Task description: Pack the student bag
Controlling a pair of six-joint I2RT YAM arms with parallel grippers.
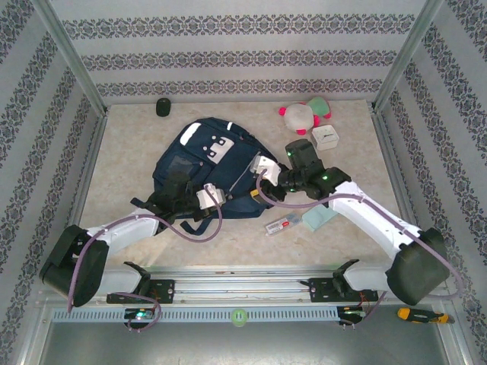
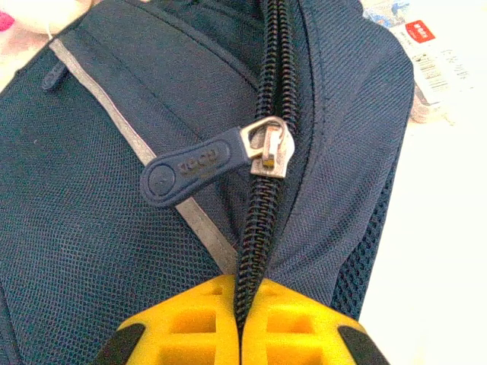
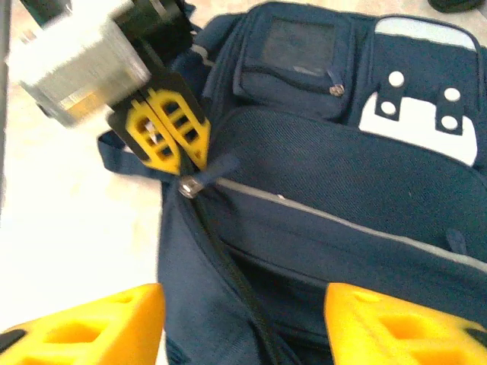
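**Left fingers closed next to the zipper pull, not on it**

The student bag [image 1: 202,163] lies flat mid-table, slightly left of centre. The left gripper [image 2: 242,319] is pressed together over the zipper track [image 2: 262,76], just near of the slider [image 2: 268,148]. The track is caught between its fingers.

The right gripper [image 3: 243,319] is spread wide over the bag and holds nothing.

Risks:
- The pull tab [image 2: 194,169] lies flat outside the left fingers. A tug from here would likely drag fabric, or slip off, rather than run the slider.
- Only the left gripper holds the bag, so it could slide toward the packet [image 1: 279,225] on its right.

Views:
- Left wrist shows the tab is free, which the top view is too coarse to resolve.
- Right wrist shows the left fingertips right at the slider.
- Top view adds the plush toy [image 1: 304,114] and white box [image 1: 327,138], far right and outside the bag.
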